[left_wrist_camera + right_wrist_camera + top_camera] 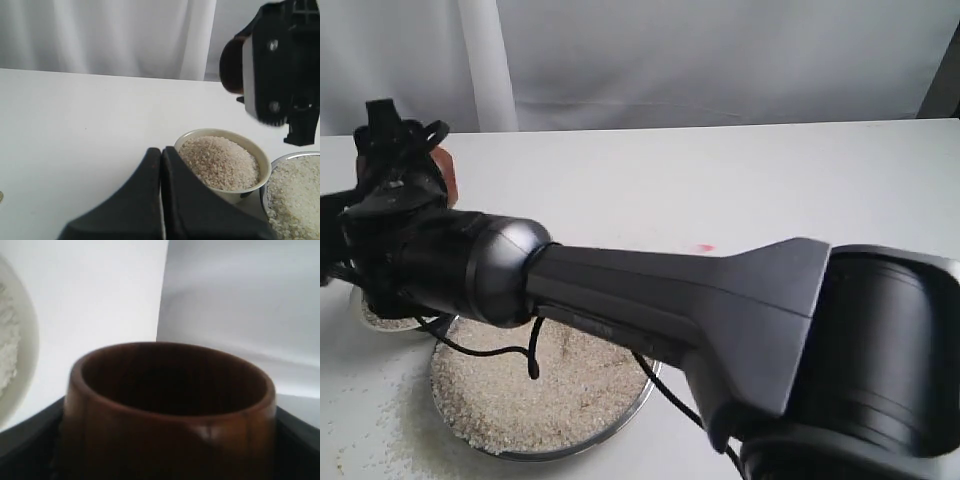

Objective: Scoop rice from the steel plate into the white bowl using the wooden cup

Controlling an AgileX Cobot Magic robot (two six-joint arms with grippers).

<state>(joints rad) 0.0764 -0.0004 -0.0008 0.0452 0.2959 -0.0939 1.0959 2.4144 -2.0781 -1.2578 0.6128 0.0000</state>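
Right claw (165, 460) grips the wooden cup (170, 432), left claw (161, 160) shut empty; white bowl (218, 131) is heaped, so another pour risks rice (220, 160) spilling onto desk (75, 125).

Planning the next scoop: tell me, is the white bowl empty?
No, the white bowl holds a heap of rice rising to about its rim, as the left wrist view shows.

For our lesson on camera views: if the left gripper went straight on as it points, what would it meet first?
Probably bare white table: the shut left gripper aims just beside the round cream-white ceramic bowl heaped with rice, though depth is unclear.
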